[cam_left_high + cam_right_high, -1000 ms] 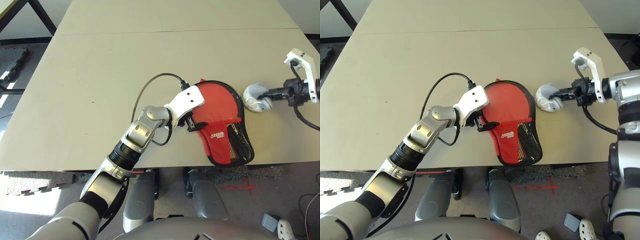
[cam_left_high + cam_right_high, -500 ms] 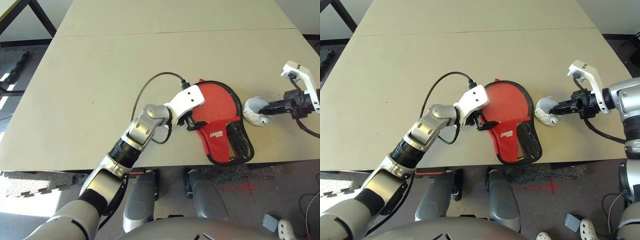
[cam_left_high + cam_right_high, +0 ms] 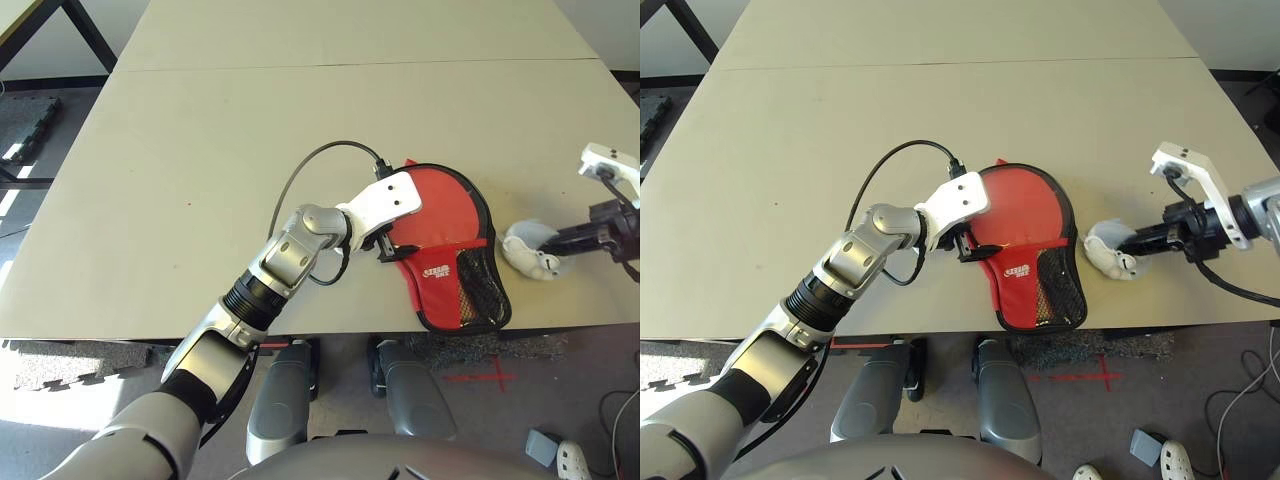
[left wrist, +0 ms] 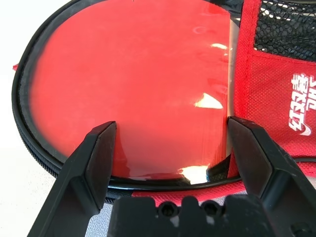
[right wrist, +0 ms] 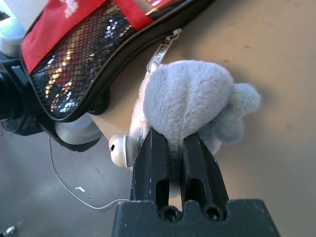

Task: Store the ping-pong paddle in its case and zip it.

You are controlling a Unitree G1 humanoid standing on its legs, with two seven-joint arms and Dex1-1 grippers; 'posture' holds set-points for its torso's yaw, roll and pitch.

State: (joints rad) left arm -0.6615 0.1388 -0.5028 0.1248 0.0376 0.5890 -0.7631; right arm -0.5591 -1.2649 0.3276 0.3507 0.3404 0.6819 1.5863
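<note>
head eyes look down over table (image 3: 200,120); wrist cameras close; all share case (image 3: 440,215).

left gripper (image 4: 170,143) spread wide, right gripper (image 5: 175,148) clamped.

Paddle (image 4: 133,94): red face shows through the case's clear window; handle covered by the case's front flap, not visible. Left edge of the blade in the head views is hidden behind the left end effector (image 3: 385,245) and its white housing.

White logo (image 3: 1016,271) on the flap: characters too small to read in the head views, cut off by the frame edge in the left wrist view.

Right arm cut off at the picture's right edge past the wrist.

Grey-white soft lump (image 5: 192,106): underside hidden by the right end effector (image 5: 173,148), fingers pinched on it. Its shape is that of a small plush toy.

Zipper pull (image 5: 160,52) beside the lump; contact between them unclear.
</note>
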